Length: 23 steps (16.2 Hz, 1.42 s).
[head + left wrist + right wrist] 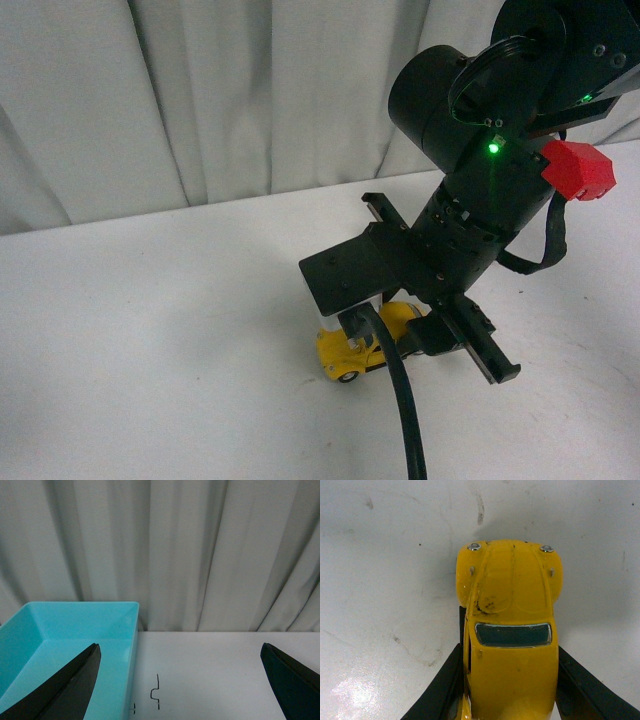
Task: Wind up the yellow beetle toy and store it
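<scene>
The yellow beetle toy (355,350) stands on the white table, mostly hidden under my right arm in the front view. In the right wrist view the yellow beetle toy (511,630) fills the middle, roof and hood towards the camera, its wheels on the table. My right gripper (512,680) is shut on it, one black finger (442,690) pressed against each side of the body. My left gripper (182,680) is open with nothing between its fingers (65,685), hanging above the table beside a turquoise bin (75,630).
The turquoise bin's right wall lies next to a small black mark (156,694) on the table. Grey curtains (250,90) close off the back. A black cable (405,410) runs down from my right arm. White table (150,330) stretches to the left of the toy.
</scene>
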### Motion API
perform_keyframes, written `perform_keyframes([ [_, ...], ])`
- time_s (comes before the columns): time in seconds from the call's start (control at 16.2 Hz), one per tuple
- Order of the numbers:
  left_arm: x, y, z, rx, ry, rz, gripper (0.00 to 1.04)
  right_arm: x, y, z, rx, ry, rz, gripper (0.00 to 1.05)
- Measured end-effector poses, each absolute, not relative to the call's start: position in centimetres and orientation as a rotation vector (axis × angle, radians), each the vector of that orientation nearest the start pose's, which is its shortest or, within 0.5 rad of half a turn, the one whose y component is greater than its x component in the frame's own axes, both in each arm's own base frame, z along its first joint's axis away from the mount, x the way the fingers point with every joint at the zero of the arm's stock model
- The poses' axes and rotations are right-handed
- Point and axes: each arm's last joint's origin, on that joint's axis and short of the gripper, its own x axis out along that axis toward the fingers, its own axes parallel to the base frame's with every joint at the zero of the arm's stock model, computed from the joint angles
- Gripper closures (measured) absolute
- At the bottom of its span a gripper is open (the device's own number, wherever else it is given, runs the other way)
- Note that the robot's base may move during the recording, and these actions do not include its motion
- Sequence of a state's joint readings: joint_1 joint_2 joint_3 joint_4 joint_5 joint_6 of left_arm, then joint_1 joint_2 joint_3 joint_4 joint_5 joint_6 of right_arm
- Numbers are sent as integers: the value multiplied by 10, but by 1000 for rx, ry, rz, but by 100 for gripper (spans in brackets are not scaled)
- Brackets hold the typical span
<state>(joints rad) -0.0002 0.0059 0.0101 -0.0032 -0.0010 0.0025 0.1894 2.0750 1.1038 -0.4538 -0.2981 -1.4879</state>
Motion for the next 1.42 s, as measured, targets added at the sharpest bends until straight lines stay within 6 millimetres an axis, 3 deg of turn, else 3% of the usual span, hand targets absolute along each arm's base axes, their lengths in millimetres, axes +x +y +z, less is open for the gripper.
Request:
perform_keyframes([
  [0.31,97,0,166,2,-1,1,7,340,74,71,-1093,846,1340,63],
  [0.86,97,0,166,2,-1,1,7,336,51,68,-1084,793,1352,63],
  [1.23,97,0,166,2,-1,0,7,330,22,66,-1080,769,1338,63],
  [1.42,97,0,166,2,-1,0,7,322,-5,64,-1040,769,1317,63],
])
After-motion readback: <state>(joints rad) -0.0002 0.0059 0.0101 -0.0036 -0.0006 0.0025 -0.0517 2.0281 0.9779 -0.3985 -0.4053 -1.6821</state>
